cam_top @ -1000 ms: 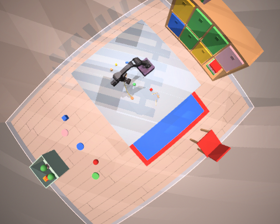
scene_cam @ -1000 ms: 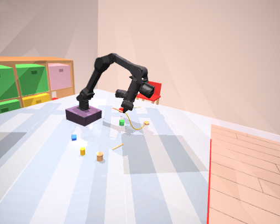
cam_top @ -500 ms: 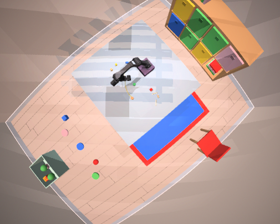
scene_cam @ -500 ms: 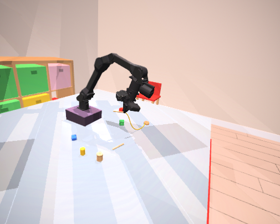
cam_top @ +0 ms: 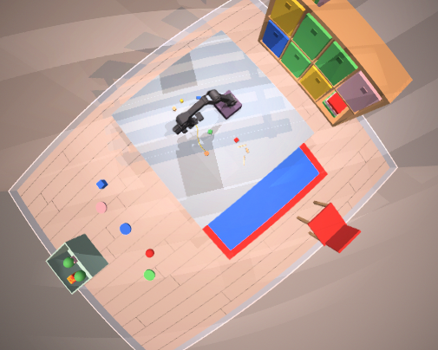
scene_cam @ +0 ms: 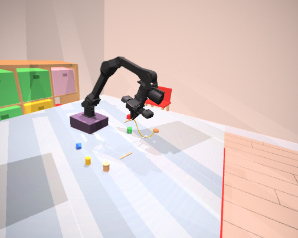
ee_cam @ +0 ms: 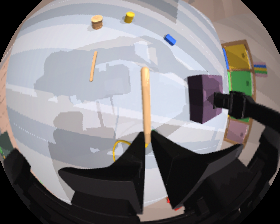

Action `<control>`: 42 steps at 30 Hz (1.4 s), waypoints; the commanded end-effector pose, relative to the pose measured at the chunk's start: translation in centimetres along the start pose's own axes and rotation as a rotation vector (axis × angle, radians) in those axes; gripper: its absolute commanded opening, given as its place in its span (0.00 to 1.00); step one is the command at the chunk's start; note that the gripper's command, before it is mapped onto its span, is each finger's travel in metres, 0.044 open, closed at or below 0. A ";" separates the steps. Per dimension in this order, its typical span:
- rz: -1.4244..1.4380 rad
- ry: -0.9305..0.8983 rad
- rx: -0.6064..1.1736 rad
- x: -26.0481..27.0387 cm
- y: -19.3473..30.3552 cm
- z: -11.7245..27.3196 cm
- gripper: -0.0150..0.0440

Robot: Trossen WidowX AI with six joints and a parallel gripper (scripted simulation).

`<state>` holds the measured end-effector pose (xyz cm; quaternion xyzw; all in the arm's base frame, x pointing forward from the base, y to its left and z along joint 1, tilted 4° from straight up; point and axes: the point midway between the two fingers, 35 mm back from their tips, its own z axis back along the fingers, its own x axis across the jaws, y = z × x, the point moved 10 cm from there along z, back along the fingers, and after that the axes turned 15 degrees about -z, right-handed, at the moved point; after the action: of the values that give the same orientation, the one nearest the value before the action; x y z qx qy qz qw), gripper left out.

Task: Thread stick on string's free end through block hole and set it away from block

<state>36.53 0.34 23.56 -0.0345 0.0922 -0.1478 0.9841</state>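
My gripper [cam_top: 196, 124] [scene_cam: 133, 118] [ee_cam: 147, 135] is shut on the thin wooden stick [scene_cam: 127, 121] [ee_cam: 146, 102] and holds it above the table. The stick sticks out well past the fingertips in the wrist view. The yellow string [cam_top: 199, 139] [scene_cam: 144, 136] [ee_cam: 122, 142] hangs from the fingers in a slack curve to the round orange-brown button [cam_top: 206, 153] [scene_cam: 156, 130] on the table. A small wooden piece [cam_top: 246, 151], perhaps the block, lies beyond the red cube among loose sticks; its hole is too small to see. It is hidden in the exterior view.
A green cube [cam_top: 210, 132] [scene_cam: 129, 130] and a red cube [cam_top: 236, 139] [scene_cam: 128, 116] lie near the button. A loose stick [scene_cam: 125, 155] [ee_cam: 93, 66], tan cylinder [cam_top: 174, 108] [scene_cam: 106, 166] [ee_cam: 97, 22], yellow cylinder [scene_cam: 88, 160] [ee_cam: 129, 17] and blue block [scene_cam: 78, 146] [ee_cam: 170, 39] lie elsewhere.
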 end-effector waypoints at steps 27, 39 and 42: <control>1.013 -0.008 0.027 0.2 -0.2 0.1 0.25; 1.428 -0.019 0.033 0.3 -0.3 0.1 0.25; 1.531 -0.023 0.034 0.4 -0.3 0.1 0.25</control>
<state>36.78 -0.06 23.62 0.0459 0.0816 0.5415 0.8355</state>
